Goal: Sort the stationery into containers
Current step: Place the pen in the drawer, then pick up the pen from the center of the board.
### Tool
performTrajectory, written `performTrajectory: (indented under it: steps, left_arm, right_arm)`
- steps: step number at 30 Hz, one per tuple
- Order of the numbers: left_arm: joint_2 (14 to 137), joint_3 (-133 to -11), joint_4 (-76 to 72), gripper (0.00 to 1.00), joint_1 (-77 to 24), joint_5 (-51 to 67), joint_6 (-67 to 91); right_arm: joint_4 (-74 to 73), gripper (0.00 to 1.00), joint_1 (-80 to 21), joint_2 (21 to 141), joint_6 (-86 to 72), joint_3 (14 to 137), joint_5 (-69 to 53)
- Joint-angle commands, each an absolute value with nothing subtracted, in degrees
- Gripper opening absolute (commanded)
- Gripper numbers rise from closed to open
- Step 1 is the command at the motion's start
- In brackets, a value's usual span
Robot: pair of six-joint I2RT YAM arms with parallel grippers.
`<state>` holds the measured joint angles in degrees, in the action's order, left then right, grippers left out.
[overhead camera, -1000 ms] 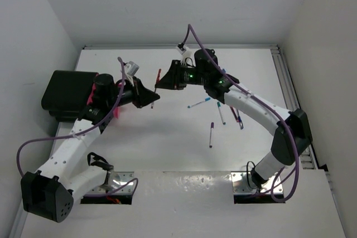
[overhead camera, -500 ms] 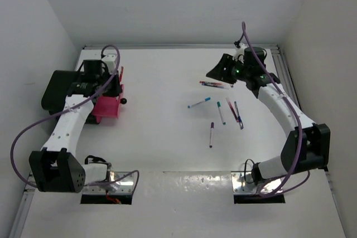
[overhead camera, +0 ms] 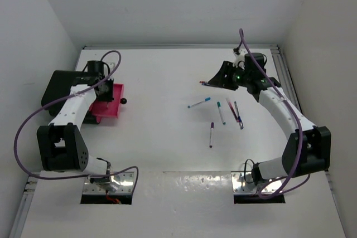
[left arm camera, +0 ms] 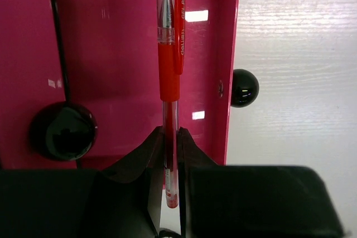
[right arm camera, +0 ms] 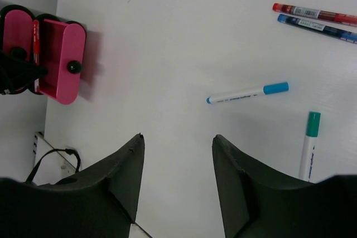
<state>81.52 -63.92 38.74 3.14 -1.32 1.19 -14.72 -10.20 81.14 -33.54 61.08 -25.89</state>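
The left gripper, jaws clamped on the tail of the red pen, holds it over the pink tray near the tray's right wall, at frame centre. Released off-line, the pen may strike that wall and roll out. The right gripper is wide open and empty.

- A white tabletop fills the floor of the enclosure. The left wrist view shows a faint grain in it.
- Plain white walls close it in: a back wall, a left wall and a right wall.
- A silver metal rail runs along the tabletop's right edge.
- Overhead light leaves glare patches on the near strip.
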Motion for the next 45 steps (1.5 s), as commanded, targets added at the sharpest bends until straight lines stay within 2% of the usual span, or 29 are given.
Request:
performTrajectory:
  steps: [1,9,17,20,21,24,25,34,40,45]
  left_arm:
    - [82.8,-66.4,39.0,0.00,3.6,-2.5,-2.3]
    - [85.2,-66.8,38.9,0.04,4.5,-0.4,-4.4]
    - [87.1,-67.9,39.2,0.17,4.9,1.3,-4.6]
    - [87.7,-68.9,39.8,0.29,5.2,2.5,-4.5]
    - [87.8,-69.7,40.2,0.40,5.4,3.4,-4.2]
    - [87.3,-72.1,40.7,0.55,5.6,4.3,-4.1]
    - [87.1,-73.0,40.9,0.56,5.5,4.4,-4.1]
    - [82.1,-83.9,43.8,0.54,3.5,7.3,-5.2]
    - [75.3,-82.2,42.5,0.55,0.6,12.2,-7.8]
    - [72.0,-80.1,41.9,0.61,-1.6,13.4,-7.7]
  right_arm:
    - [-13.8,0.51,-9.7,79.6,-32.9,60.5,-26.8]
    - [-14.3,0.51,-9.6,79.6,-32.3,60.2,-26.6]
    - [-14.1,0.52,-9.4,80.2,-32.2,60.2,-26.2]
    - [-14.5,0.53,-9.4,80.2,-31.3,60.3,-25.7]
    - [-14.5,0.53,-9.4,80.2,-30.9,60.2,-25.1]
    - [-15.3,0.54,-9.2,80.2,-29.3,60.2,-23.3]
    - [-15.5,0.54,-9.1,80.2,-28.8,60.2,-23.0]
    - [-23.1,0.46,-7.9,80.2,-16.7,60.6,-15.5]
    - [-28.0,0.36,-7.4,82.6,-8.4,59.5,-7.3]
    - [-27.6,0.29,-6.4,87.4,-3.1,57.7,-0.5]
